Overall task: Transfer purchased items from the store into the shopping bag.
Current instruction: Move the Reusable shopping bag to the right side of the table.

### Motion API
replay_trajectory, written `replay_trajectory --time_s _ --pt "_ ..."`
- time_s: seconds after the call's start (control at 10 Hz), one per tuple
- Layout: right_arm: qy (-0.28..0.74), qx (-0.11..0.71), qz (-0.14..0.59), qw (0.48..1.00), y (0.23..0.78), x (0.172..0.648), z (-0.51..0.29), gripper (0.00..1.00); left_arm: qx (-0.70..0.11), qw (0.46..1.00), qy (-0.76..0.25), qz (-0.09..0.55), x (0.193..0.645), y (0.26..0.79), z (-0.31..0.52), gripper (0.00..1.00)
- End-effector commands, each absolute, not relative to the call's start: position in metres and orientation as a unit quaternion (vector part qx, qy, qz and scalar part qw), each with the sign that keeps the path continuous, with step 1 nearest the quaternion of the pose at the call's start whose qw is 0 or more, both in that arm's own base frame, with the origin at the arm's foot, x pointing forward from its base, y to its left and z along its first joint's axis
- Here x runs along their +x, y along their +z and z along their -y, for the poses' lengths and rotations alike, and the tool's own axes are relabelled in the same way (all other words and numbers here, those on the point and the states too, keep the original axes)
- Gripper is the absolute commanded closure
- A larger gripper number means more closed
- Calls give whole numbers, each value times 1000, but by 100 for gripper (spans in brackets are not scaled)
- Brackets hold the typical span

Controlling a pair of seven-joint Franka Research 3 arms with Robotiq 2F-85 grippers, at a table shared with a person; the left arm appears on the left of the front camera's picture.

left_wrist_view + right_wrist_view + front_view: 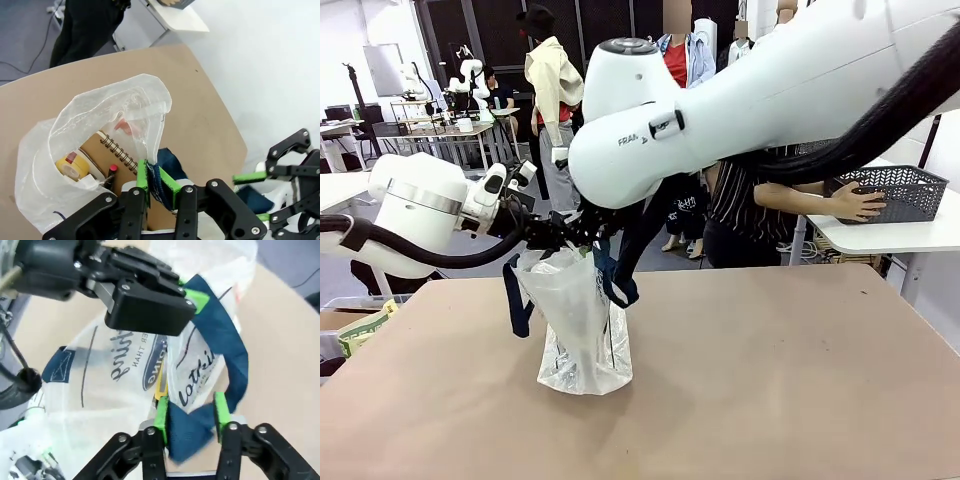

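The shopping bag [582,330] stands on the brown table, translucent white with navy straps [515,300]. My left gripper [159,184] is shut on one strap at the bag's rim and holds the mouth open; in the front view the left gripper [558,232] sits just above the bag. Inside lie purchased items: a brown spiral notebook [100,160], a yellow tape roll [72,167] and a small red-capped piece [112,170]. My right gripper [190,415] has its green pads apart, with the same strap [225,355] lying loosely between them. The store, a dark grey basket [900,190], stands on a white side table.
A person stands at the far side with a hand [860,203] on the basket. My right arm [720,110] spans the upper front view. A box with packets [360,325] sits off the table's left edge. Bare tabletop [770,380] lies to the right of the bag.
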State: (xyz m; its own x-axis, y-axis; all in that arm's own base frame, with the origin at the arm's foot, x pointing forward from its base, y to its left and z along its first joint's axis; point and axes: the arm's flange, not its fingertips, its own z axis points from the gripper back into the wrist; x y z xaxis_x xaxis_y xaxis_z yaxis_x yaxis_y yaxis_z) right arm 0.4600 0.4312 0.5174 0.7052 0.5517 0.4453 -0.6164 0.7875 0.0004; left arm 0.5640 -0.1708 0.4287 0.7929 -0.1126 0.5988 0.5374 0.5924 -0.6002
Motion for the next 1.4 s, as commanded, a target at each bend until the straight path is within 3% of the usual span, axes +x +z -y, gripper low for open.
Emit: replay_trajectory --time_s 0.0,0.6,1.0,1.3 --pt "311 93 235 916 523 444 -404 0 -402 860 -187 252 569 430 170 100" --pt "152 69 265 950 569 461 -265 0 -397 861 -192 256 567 433 171 100" --pt "-24 16 202 979 557 480 -127 0 -386 864 -201 252 567 436 180 100" --pt "-86 52 190 977 535 486 -72 0 -380 867 -200 252 565 438 184 100"
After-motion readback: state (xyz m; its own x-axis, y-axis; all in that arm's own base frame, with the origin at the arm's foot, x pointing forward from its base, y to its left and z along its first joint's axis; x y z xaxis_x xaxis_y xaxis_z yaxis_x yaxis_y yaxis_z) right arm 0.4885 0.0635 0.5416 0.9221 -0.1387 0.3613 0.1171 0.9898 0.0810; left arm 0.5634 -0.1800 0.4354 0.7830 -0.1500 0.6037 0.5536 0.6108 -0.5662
